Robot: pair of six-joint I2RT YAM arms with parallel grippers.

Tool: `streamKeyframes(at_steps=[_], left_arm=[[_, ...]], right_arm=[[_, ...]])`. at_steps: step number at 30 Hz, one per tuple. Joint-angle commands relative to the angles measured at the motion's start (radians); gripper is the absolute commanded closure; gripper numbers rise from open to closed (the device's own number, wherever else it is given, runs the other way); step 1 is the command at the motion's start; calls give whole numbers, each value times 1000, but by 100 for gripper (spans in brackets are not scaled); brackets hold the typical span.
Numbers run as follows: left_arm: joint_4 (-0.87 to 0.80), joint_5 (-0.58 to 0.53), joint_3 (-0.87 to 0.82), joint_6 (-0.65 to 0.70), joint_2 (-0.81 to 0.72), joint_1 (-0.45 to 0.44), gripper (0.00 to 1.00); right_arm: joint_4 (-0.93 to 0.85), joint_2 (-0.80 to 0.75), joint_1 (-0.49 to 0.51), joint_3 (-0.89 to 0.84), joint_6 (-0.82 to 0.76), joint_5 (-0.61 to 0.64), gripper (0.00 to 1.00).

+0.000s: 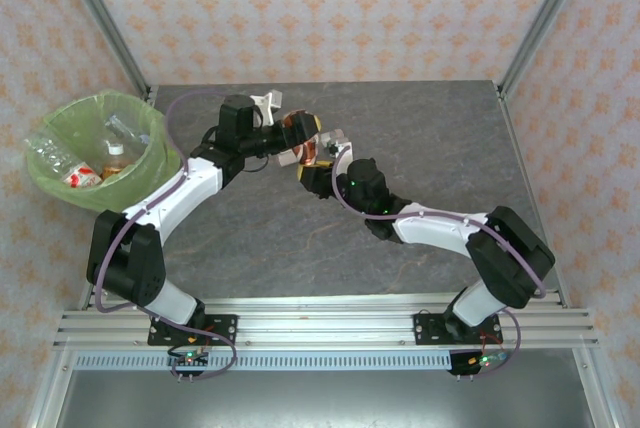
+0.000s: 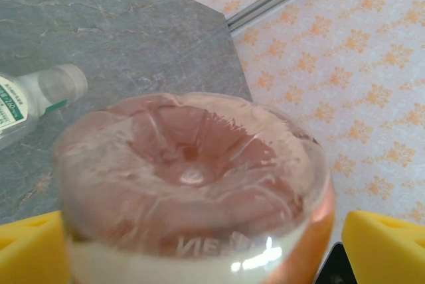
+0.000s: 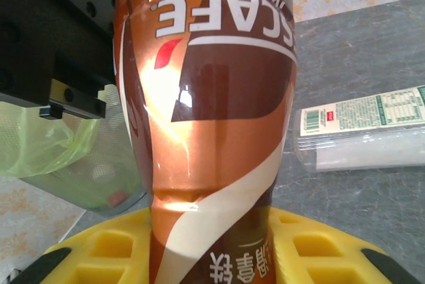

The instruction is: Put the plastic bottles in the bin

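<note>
Over mid-table, brown bottle (image 3: 206, 131) points its base at left claw (image 1: 286, 138).

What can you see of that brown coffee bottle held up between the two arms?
The bottle is clear plastic wrapped in a glossy orange-brown and cream label with white lettering. Its dimpled base faces the left wrist camera, and it looks empty inside. It is lifted above the grey table. The right gripper is shut on its narrower part, with yellow fingers on either side. The left gripper stands open around the base end, not yet gripping.
</note>
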Motion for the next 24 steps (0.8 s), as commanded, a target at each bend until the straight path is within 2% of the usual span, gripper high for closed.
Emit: streamKeyframes(at_steps=[1, 4, 12, 17, 20, 24], left_arm=[[85, 29, -26, -32, 10, -6, 3], [106, 27, -32, -45, 10, -6, 7], [55, -1, -17, -19, 8, -6, 26], [32, -6, -17, 0, 3, -5, 33], [21, -13, -16, 7, -1, -6, 37], [4, -26, -8, 17, -4, -6, 40]], right_arm=[[63, 18, 9, 30, -20, -27, 100], [65, 18, 13, 24, -18, -19, 100], [49, 0, 13, 7, -35, -4, 99], [26, -5, 14, 8, -46, -13, 98], [11, -8, 14, 11, -54, -10, 96], [-8, -14, 14, 14, -61, -6, 84]])
